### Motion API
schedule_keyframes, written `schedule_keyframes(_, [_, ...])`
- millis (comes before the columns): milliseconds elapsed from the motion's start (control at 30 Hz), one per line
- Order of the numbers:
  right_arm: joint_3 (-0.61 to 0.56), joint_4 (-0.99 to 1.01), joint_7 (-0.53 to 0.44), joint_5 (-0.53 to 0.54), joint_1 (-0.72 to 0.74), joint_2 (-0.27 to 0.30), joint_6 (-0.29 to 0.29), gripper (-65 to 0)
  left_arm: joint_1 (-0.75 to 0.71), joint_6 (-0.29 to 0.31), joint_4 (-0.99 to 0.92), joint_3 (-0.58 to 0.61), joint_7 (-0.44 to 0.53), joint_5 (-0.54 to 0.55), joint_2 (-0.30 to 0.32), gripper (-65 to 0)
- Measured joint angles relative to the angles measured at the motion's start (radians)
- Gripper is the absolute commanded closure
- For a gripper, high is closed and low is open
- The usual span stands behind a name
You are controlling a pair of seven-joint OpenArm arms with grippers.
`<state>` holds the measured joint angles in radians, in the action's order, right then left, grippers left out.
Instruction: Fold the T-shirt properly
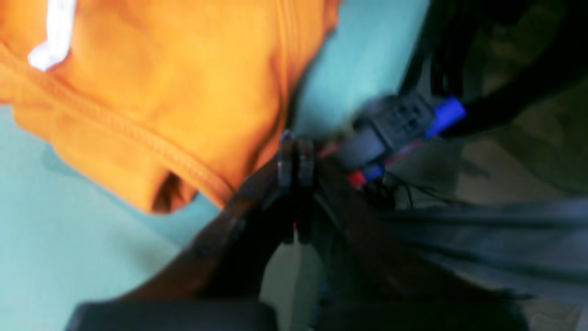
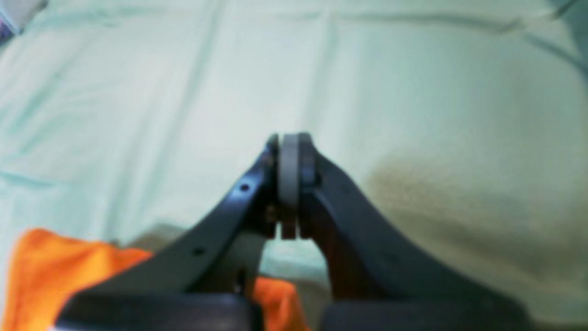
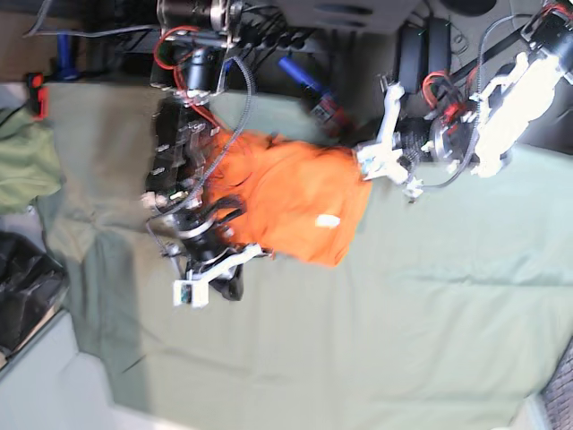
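Note:
The orange T-shirt (image 3: 291, 202) lies bunched on the grey-green table cloth (image 3: 403, 313), its small white tag (image 3: 327, 221) facing up. My left gripper (image 3: 372, 166) is at the shirt's right edge. In the left wrist view the gripper (image 1: 295, 158) is shut, the shirt (image 1: 161, 92) lies against its left finger, and I see no fabric between the pads. My right gripper (image 3: 190, 291) is off the shirt's lower left. In the right wrist view it (image 2: 289, 174) is shut and empty over bare cloth, with the shirt (image 2: 50, 271) behind it.
An olive-green garment (image 3: 22, 170) lies at the left edge, with a black object (image 3: 27, 296) below it. Cables and a clamp crowd the far edge, also in the left wrist view (image 1: 399, 124). The cloth ends at the lower left.

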<state>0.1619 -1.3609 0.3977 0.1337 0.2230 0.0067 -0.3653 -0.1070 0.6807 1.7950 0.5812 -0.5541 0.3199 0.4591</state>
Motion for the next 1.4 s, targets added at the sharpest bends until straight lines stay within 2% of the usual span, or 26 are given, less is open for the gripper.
schedule_keyframes(100, [-0.044, 0.089, 0.03, -0.005, 0.042, 0.039, 0.0, 0.0, 0.043, -0.024, -0.066, 0.003, -0.004, -0.01, -0.027, 0.0])
schedule_keyframes(300, [-0.133, 0.093, 0.082, 0.014, 0.02, 0.105, 0.0, 0.0, 0.11, -0.026, -0.171, 0.006, 0.012, -0.003, -0.035, 0.0])
schedule_keyframes(433, [-0.138, 0.077, 0.089, 0.068, -0.013, 0.149, -0.001, 0.0, 0.175, -0.019, -0.249, 0.008, 0.043, -0.003, -0.04, 0.0])
schedule_keyframes(600, [-0.137, 0.008, 0.102, 0.069, -0.077, 0.221, -0.001, 0.0, 0.222, -0.017, -0.332, 0.006, 0.088, 0.008, -0.039, 0.0])
schedule_keyframes(733, [-0.137, -0.054, 0.148, 0.153, -0.14, 0.254, -0.001, 0.0, 0.286, -0.011, -0.408, 0.008, 0.117, 0.008, -0.043, 0.0])
schedule_keyframes(867, [-0.137, -0.104, 0.149, 0.214, -0.205, 0.256, -0.001, 0.0, 0.35, -0.011, -0.478, 0.006, 0.136, -0.005, -0.048, 0.0])
schedule_keyframes(1067, [-0.137, -0.207, 0.187, 0.269, -0.301, 0.241, -0.001, 0.0, 0.457, -0.014, -0.658, 0.003, 0.164, 0.003, -0.122, 0.0])
schedule_keyframes(1233, [-0.137, -0.268, 0.195, 0.289, -0.367, 0.19, -0.001, 0.0, 0.523, -0.014, -0.781, 0.0, 0.173, 0.007, -0.193, 0.0])
schedule_keyframes(1400, [-0.136, -0.296, 0.195, 0.275, -0.398, 0.134, -0.001, 0.0, 0.531, -0.024, -0.79, 0.0, 0.166, 0.011, -0.214, 0.0])
